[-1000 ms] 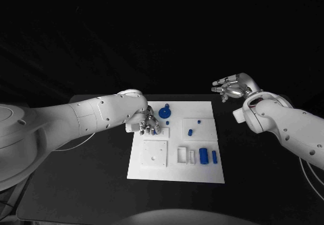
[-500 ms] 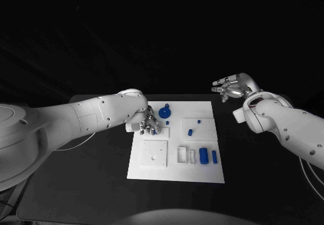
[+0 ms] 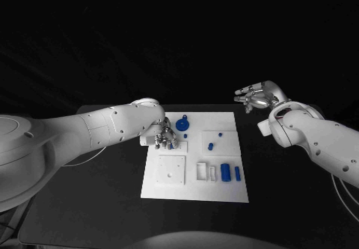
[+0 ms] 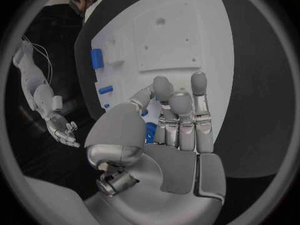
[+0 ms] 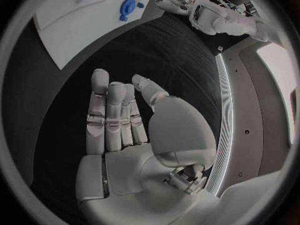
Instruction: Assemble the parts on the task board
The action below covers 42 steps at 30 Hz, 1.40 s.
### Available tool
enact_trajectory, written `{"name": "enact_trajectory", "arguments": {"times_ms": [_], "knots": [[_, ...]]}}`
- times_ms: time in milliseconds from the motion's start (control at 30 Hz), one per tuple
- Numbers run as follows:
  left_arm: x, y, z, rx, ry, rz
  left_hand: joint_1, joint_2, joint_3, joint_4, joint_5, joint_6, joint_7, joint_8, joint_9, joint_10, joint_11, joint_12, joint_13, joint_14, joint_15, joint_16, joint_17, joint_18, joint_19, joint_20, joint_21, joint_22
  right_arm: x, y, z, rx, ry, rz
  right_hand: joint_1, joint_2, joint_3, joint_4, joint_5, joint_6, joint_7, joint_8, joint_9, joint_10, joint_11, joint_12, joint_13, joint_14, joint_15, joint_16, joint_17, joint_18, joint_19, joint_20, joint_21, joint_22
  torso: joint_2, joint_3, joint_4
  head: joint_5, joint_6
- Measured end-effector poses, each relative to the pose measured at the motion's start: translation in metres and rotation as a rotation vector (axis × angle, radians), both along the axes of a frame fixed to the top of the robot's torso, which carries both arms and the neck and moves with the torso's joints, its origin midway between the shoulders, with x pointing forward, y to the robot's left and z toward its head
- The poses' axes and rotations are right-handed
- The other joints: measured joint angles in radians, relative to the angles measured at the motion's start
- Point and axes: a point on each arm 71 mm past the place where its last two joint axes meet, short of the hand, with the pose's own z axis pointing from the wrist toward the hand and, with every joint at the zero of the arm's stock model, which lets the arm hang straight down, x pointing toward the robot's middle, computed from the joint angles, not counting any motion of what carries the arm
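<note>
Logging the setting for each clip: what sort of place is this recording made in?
Most likely a robotics lab or test cell, not a home or factory line. A white task board with small blue parts lies on a black table against a dark backdrop, with the left hand over the board and the right hand held off it.

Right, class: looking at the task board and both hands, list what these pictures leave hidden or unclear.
- Head view: the left hand covers the task board beneath it; contact unclear.
- Left wrist view: a blue part is mostly hidden behind the fingers; whether it is gripped is unclear.
- Right wrist view: the board is cut off by the circle's rim.
</note>
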Motion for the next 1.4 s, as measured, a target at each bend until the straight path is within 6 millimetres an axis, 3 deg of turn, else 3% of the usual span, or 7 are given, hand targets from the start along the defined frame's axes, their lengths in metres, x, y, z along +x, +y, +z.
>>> {"name": "enact_trajectory", "arguments": {"times_ms": [833, 967, 1000, 1067, 1100, 1133, 1400], "knots": [[0.0016, -0.0031, -0.0020, 0.004, 0.003, 0.004, -0.013, 0.004, 0.013, 0.013, -0.036, 0.000, 0.000, -0.002, 0.035, 0.000, 0.000, 0.005, -0.006, -0.001, 0.002, 0.000, 0.000, 0.000, 0.000, 0.000, -0.013, 0.000, 0.0001, 0.0001, -0.0002, 0.000, 0.001, 0.001, 0.000, 0.000, 0.000, 0.000, 0.000, 0.000, 0.000, 0.000, 0.000, 0.000, 0.000, 0.000, 0.000, 0.000, 0.000, 0.000, 0.000, 0.000, 0.000, 0.000, 0.000, 0.000, 0.000, -0.0015, 0.0009, -0.004, 0.001], [0.0019, -0.0029, -0.0020, 0.004, 0.003, 0.005, -0.023, -0.013, 0.024, 0.008, -0.123, 0.000, 0.000, -0.002, 0.037, 0.000, 0.000, 0.005, -0.007, -0.002, 0.002, 0.000, 0.000, 0.000, 0.001, 0.001, -0.016, 0.000, 0.0001, 0.0000, -0.0003, -0.001, 0.002, 0.001, 0.000, 0.000, 0.004, -0.004, 0.000, 0.000, 0.000, 0.000, 0.000, 0.000, 0.000, 0.000, 0.000, 0.000, 0.000, 0.000, 0.000, 0.000, 0.000, 0.000, 0.000, 0.000, 0.000, -0.0015, 0.0010, -0.004, 0.001], [0.0019, -0.0028, -0.0020, 0.004, 0.003, 0.005, -0.028, -0.024, -0.019, 0.023, -0.086, 0.002, -0.002, 0.002, 0.038, 0.000, 0.000, 0.005, -0.008, -0.003, 0.003, 0.000, -0.001, 0.000, 0.004, 0.004, -0.020, 0.000, 0.0002, 0.0000, -0.0003, -0.001, 0.002, 0.001, 0.000, 0.000, 0.004, -0.004, 0.000, 0.000, 0.000, 0.000, 0.000, 0.000, 0.000, 0.000, 0.000, 0.000, 0.000, 0.000, 0.000, 0.000, 0.000, 0.000, 0.000, 0.000, 0.000, -0.0014, 0.0012, -0.004, 0.000], [0.0020, -0.0018, -0.0027, 0.007, 0.004, 0.008, -0.012, -0.023, -0.124, 0.047, -0.054, 0.030, -0.029, 0.001, 0.040, 0.000, 0.000, 0.005, -0.008, -0.005, 0.001, 0.000, -0.002, 0.000, 0.004, 0.004, -0.024, 0.000, 0.0001, 0.0000, -0.0004, -0.001, 0.002, 0.001, 0.000, 0.000, 0.004, -0.004, 0.000, 0.000, 0.000, 0.000, 0.000, 0.000, 0.000, 0.000, 0.000, 0.000, 0.000, 0.000, 0.000, 0.000, 0.000, 0.000, 0.000, 0.000, 0.000, -0.0015, 0.0013, -0.004, 0.000], [0.0020, -0.0013, -0.0031, 0.008, 0.004, 0.009, 0.000, -0.020, -0.182, 0.060, -0.054, 0.136, -0.092, 0.002, 0.043, -0.012, -0.012, 0.005, -0.008, -0.008, -0.004, 0.000, -0.002, 0.000, 0.004, 0.004, -0.027, 0.000, 0.0001, 0.0000, -0.0004, -0.001, 0.002, 0.001, 0.000, 0.000, 0.004, -0.004, 0.000, 0.000, 0.000, 0.000, 0.000, 0.000, 0.000, 0.000, 0.000, 0.000, 0.000, 0.000, 0.000, 0.000, 0.000, 0.000, 0.000, 0.000, 0.000, -0.0018, 0.0014, -0.004, 0.000], [0.0020, -0.0009, -0.0031, 0.009, 0.004, 0.009, 0.012, -0.015, -0.219, 0.068, -0.057, 0.152, -0.109, 0.003, 0.040, -0.026, -0.026, 0.005, -0.009, -0.009, -0.008, 0.000, -0.003, 0.000, 0.004, 0.004, -0.027, 0.000, 0.0001, 0.0000, -0.0004, -0.001, 0.002, 0.001, 0.000, 0.000, 0.004, -0.004, 0.000, 0.000, 0.000, 0.000, 0.000, 0.000, 0.000, 0.000, 0.000, 0.000, 0.000, 0.000, 0.000, 0.000, 0.000, 0.000, 0.000, 0.000, 0.000, -0.0019, 0.0014, -0.005, 0.000], [0.0024, 0.0018, -0.0031, 0.014, 0.000, 0.013, 0.026, -0.032, -0.309, 0.124, -0.131, 0.157, -0.128, 0.003, 0.028, -0.032, -0.031, 0.005, -0.011, -0.010, -0.008, 0.000, -0.005, 0.000, 0.007, 0.007, -0.036, -0.001, 0.0001, -0.0004, -0.0005, -0.001, 0.002, 0.000, 0.000, 0.000, 0.004, -0.004, 0.000, 0.000, 0.000, 0.000, 0.000, 0.000, 0.000, 0.000, -0.001, 0.000, 0.000, 0.000, 0.000, 0.000, 0.000, 0.000, 0.000, 0.000, 0.000, -0.0028, 0.0014, -0.006, -0.001]]}}
